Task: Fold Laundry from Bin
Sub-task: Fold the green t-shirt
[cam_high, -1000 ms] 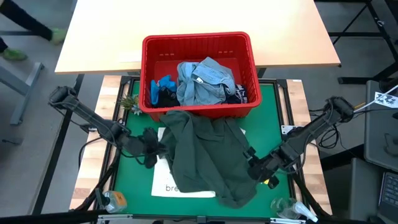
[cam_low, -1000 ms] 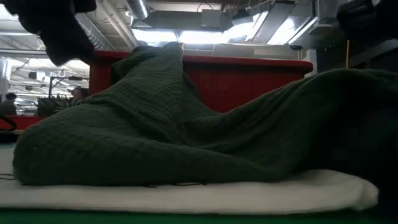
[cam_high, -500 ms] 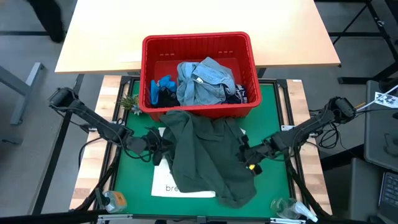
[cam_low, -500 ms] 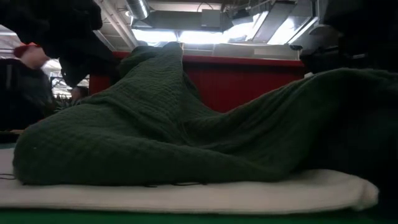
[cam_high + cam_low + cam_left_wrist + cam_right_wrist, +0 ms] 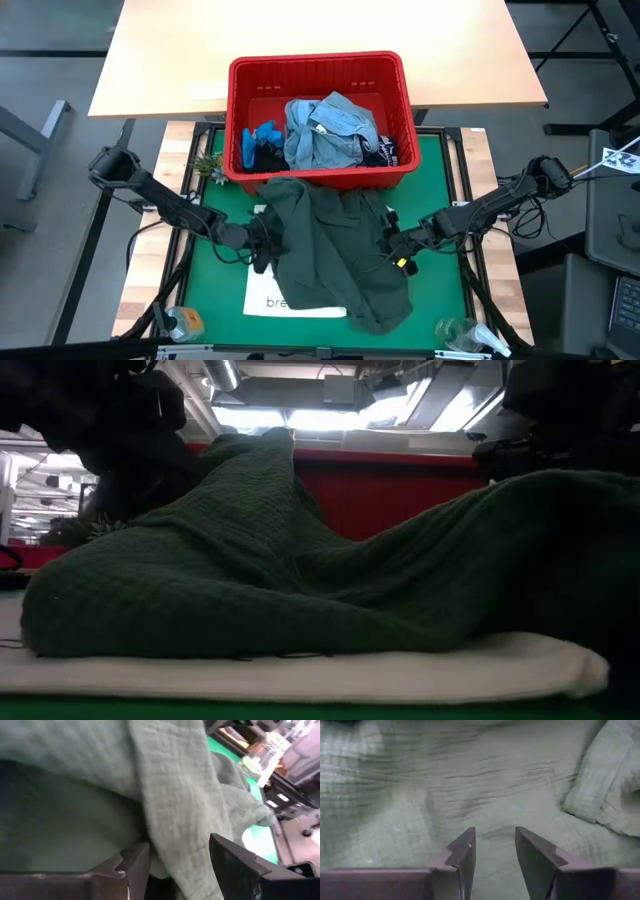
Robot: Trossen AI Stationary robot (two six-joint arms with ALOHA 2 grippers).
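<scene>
The green garment (image 5: 335, 255) lay rumpled at 6 o'clock of the bin (image 5: 320, 70): soft, light, floppy. The left gripper (image 5: 175, 862) stood wide around its edge; the right gripper (image 5: 492, 851) hovered part-open, empty. Hems looked best.

The dark green garment (image 5: 335, 255) is matt, waffle-textured cloth; the red bin (image 5: 318, 68) is glossy plastic.

A red bin (image 5: 318, 68) is set at twelve o'clock, holding a denim shirt (image 5: 330, 130) and a bright blue garment (image 5: 253, 142). A dark green garment (image 5: 335, 250) is spread at centre over a white tote bag (image 5: 270, 298), flanked by the left gripper (image 5: 262, 240) at nine o'clock and the right gripper (image 5: 392, 245) at three o'clock.
</scene>
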